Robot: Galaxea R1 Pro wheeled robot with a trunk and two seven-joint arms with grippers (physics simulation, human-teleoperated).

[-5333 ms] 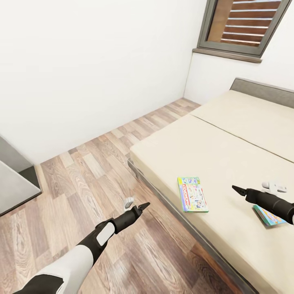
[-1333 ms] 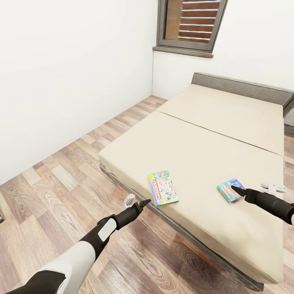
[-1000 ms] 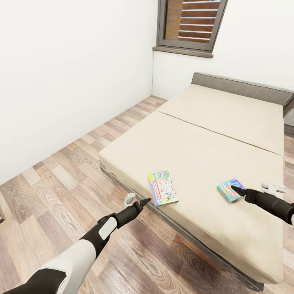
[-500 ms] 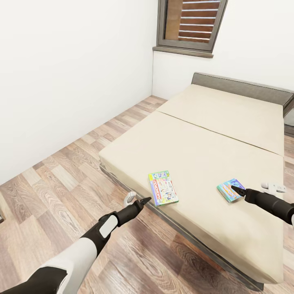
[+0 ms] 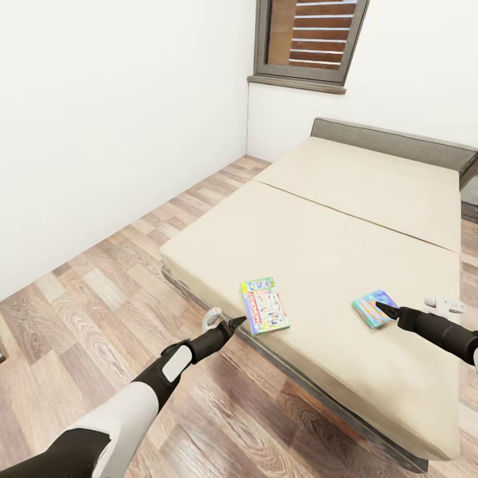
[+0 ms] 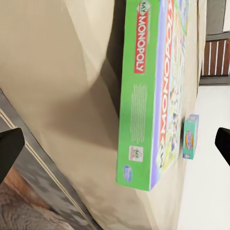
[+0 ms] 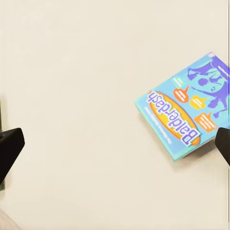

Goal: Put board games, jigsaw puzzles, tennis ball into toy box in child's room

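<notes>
I stand at the foot of the bed (image 5: 372, 199), its cream mattress running away toward the window (image 5: 309, 36). Two board games lie flat on the mattress near the edge closest to me. The nearer one, by my left pincer (image 5: 224, 323), is a green-sided box (image 5: 264, 306) whose side reads "MY MONOPOLY" in white on red, with "MONOPOLY" again in big red letters across its cover; through my left wrist camera I see that box (image 6: 153, 91) side-on, resting just beside the bed's edge, a small logo printed low on its green side. My left pincer hangs over the wooden floor (image 5: 86, 312) just short of the bed frame, its two fingers spread apart, holding nothing. The second box (image 5: 374, 308), teal and blue, lies further right, its cover (image 7: 187, 108) reading "Balderdash" in blue on an orange oval. My right pincer (image 5: 385, 309) hovers at that box's near corner, spread and empty
</notes>
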